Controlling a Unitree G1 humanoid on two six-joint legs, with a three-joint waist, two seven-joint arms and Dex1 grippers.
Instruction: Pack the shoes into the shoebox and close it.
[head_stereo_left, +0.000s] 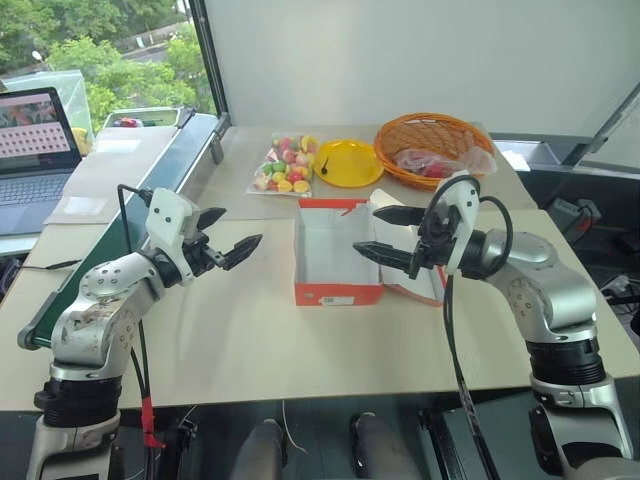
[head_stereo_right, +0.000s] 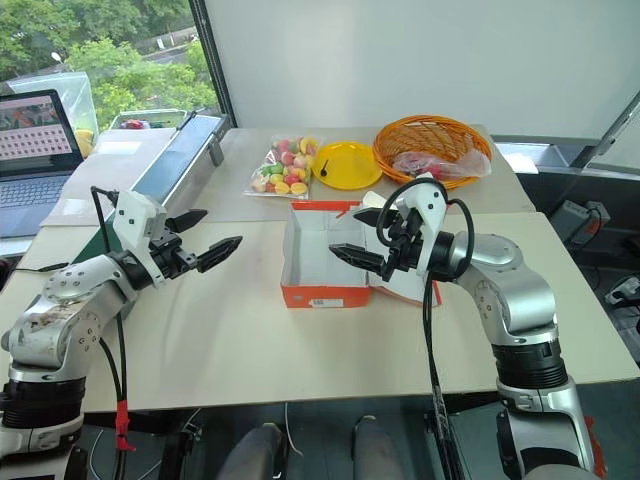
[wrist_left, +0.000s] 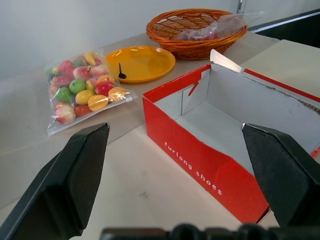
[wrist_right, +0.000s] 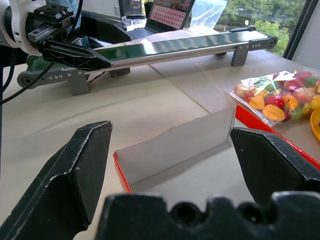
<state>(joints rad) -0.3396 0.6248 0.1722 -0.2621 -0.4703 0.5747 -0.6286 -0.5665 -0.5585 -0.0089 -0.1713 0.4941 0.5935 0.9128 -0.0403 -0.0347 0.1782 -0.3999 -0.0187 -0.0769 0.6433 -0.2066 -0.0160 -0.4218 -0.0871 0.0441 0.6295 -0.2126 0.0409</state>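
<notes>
- The shoebox (head_stereo_left: 337, 262) sits open at the centre of the head view on the table (head_stereo_left: 250, 330), white inside with nothing in it, its red left wall printed with white text.
- Its lid (head_stereo_left: 425, 285) hangs off the right side, partly hidden behind the right arm.
- The left gripper (head_stereo_left: 232, 236) hovers left of centre, above the table and apart from the box, its two black fingers spread wide and holding nothing.
- The right gripper (head_stereo_left: 385, 233) is just right of centre, over the box's right edge, fingers also spread wide and holding nothing.
- A bag of fruit (head_stereo_left: 284, 165), a yellow plate (head_stereo_left: 348, 162) and an orange basket (head_stereo_left: 432, 148) line the upper middle of the frame.
- A conveyor (head_stereo_left: 150, 190) runs down the left side, and a laptop (head_stereo_left: 35, 150) sits at the upper left.
</notes>
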